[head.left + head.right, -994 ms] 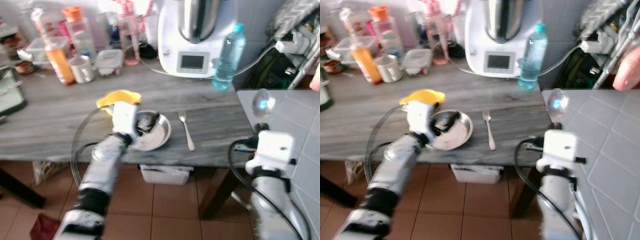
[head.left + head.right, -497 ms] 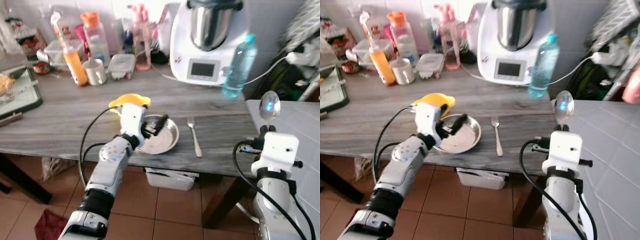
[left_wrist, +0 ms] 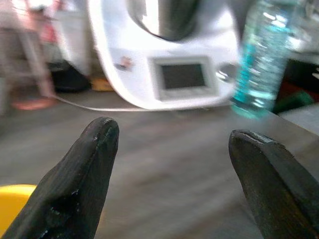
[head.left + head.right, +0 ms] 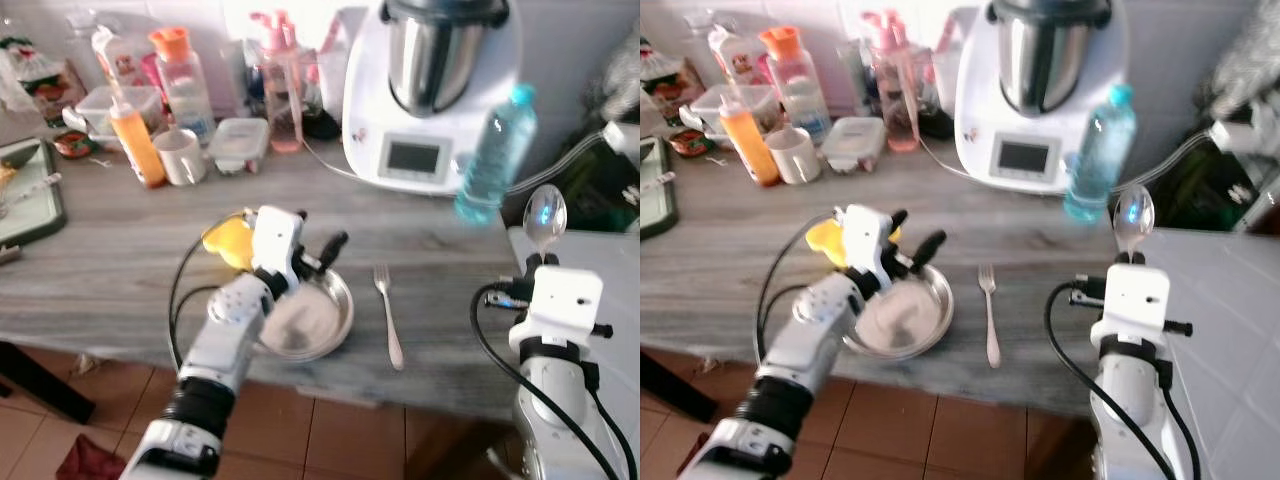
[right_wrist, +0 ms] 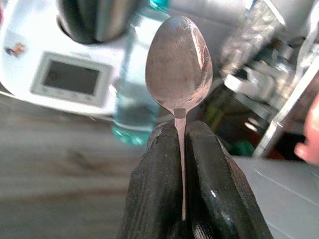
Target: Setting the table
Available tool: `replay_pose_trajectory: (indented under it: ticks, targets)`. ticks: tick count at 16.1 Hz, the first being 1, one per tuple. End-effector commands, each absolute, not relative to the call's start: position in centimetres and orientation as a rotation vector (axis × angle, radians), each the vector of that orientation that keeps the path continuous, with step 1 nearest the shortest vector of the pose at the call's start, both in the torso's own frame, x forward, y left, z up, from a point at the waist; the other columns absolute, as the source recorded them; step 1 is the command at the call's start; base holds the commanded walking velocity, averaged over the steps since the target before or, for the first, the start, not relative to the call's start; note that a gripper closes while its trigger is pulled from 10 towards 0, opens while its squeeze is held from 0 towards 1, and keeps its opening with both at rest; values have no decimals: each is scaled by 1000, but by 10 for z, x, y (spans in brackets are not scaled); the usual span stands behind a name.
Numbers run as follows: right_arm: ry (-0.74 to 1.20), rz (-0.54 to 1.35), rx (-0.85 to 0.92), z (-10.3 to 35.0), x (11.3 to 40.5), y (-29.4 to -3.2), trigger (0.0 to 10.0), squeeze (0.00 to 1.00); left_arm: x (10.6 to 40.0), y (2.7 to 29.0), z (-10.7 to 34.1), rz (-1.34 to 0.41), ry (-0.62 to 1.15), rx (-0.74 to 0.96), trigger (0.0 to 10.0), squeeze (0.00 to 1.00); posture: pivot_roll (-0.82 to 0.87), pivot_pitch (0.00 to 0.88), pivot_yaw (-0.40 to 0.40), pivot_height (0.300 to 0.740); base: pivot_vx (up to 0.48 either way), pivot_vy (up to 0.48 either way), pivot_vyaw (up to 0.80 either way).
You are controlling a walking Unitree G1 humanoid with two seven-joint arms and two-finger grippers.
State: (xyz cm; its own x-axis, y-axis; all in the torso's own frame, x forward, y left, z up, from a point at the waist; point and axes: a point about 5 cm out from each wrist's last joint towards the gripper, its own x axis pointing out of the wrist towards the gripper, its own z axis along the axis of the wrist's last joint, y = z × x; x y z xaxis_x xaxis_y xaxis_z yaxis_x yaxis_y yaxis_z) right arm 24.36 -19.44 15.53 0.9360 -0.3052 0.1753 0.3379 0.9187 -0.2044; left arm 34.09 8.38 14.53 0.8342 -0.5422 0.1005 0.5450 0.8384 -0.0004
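The left pincer hovers with fingers spread above the steel bowl on the tabletop; a fork lies at its 3 o'clock. The right pincer clamps a spoon upright.

The left silver arm reaches up from about seven o'clock in the head views, forearm slanting toward one o'clock, its white wrist block bent slightly to the right. The left gripper has its two long black fingers spread wide apart, holding nothing, pointing toward two o'clock. The right silver arm rises straight up from five o'clock, white wrist block on top, cable looped at its side. The right gripper has its fingers pressed together, pointing to twelve o'clock.
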Motion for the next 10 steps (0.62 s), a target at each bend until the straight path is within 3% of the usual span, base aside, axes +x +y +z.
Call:
replay_pose_trajectory:
  ticks: [1,5,10]
  targets:
    - [-149,-306,-216,157,245,-187,10000,0,342,96,144,-550,-88,-21,10000,0,39,63,29,740,0,0,0]
    - [-142,-301,-216,155,243,-186,10000,0,337,101,138,-534,-67,-15,10000,0,38,69,29,740,0,0,0]
    - [-82,-238,-173,147,243,-179,10000,0,308,120,123,-603,0,37,10000,0,40,77,31,740,0,0,0]
